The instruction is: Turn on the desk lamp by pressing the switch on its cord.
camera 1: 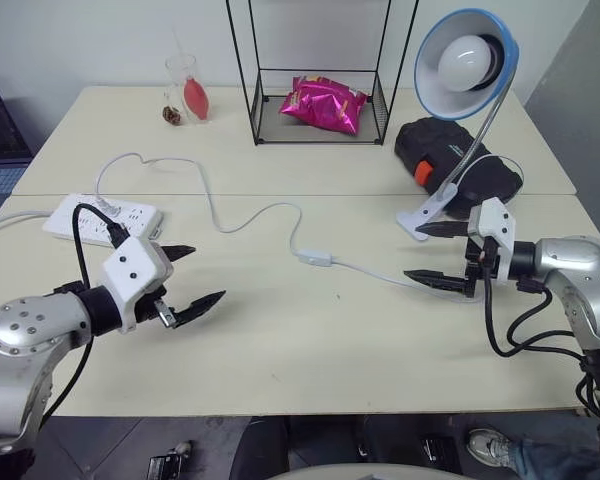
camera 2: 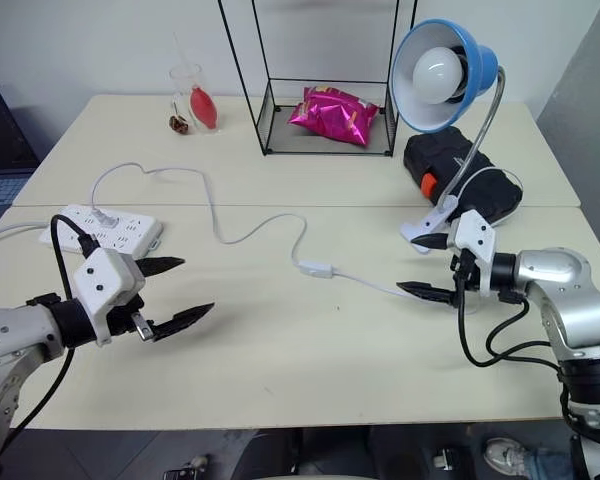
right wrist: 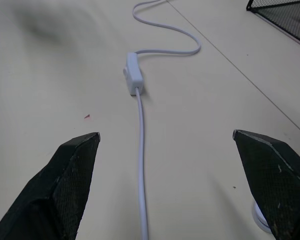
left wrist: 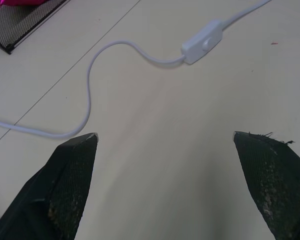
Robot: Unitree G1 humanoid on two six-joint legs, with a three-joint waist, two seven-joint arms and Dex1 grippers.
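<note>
Approach step: switch (camera 1: pixel 315 258) mid-frame, untouched; left gripper (camera 1: pixel 192 281) and right gripper (camera 1: pixel 432 254) both spread, empty. Next: a fingertip onto its button.

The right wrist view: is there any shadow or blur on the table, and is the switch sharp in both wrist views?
In the right wrist view a soft dark shadow lies on the table far from the jaws; the switch looks sharp there. In the left wrist view the switch is also clear, while the near black fingers look a little soft.
</note>
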